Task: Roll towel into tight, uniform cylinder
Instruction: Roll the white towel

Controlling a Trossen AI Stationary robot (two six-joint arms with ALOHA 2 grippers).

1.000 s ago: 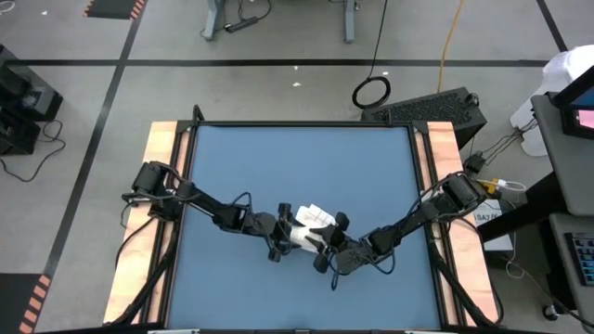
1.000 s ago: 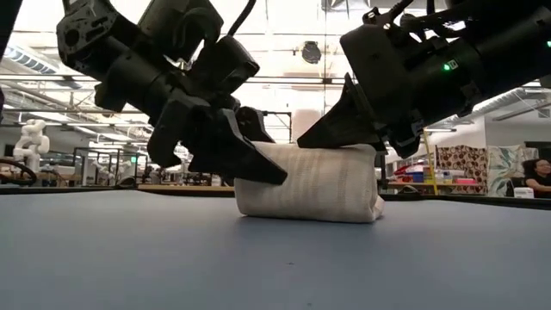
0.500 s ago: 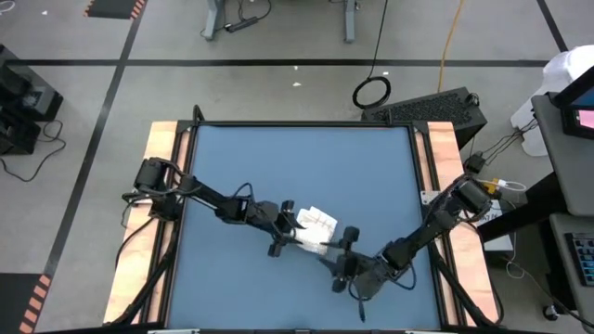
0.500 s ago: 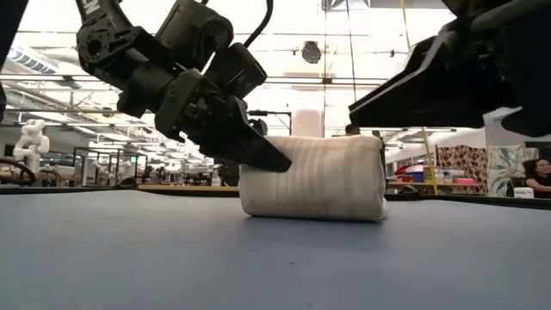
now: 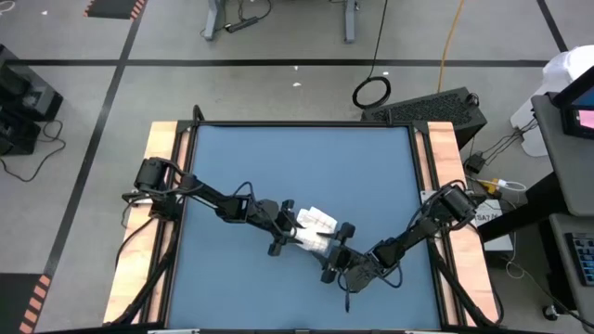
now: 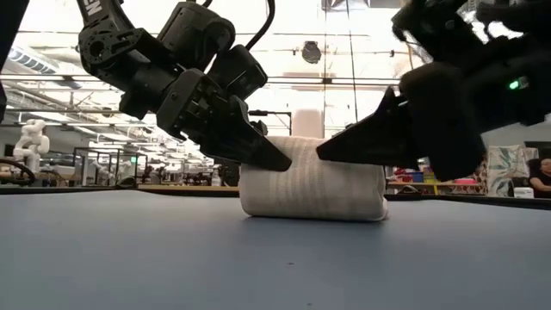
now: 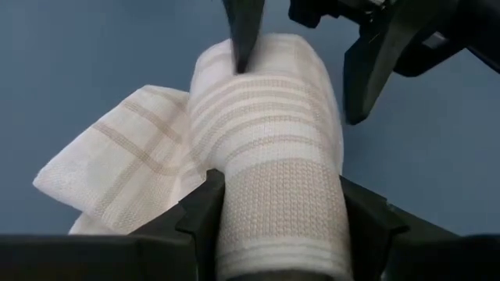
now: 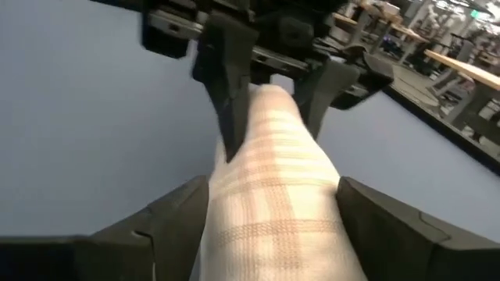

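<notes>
The rolled towel (image 5: 314, 232) lies on the table (image 5: 278, 158) between the left gripper (image 5: 288, 232) and right gripper (image 5: 336, 249)

A blue table (image 5: 297, 176) with pale wooden side rails (image 5: 163, 176) stands on a grey floor, near a black cable coil (image 5: 371, 92) and a yellow cable (image 5: 448, 42).

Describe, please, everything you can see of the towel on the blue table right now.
The towel is white woven cloth with faint stripe and grid lines, mostly rolled into a thick cylinder lying on its side near the middle of the table. A loose flat tail still spreads beside the roll. The left hand is closed on one end, a finger against each side. The right hand straddles the other end with its fingers spread alongside the roll; contact cannot be told.
</notes>
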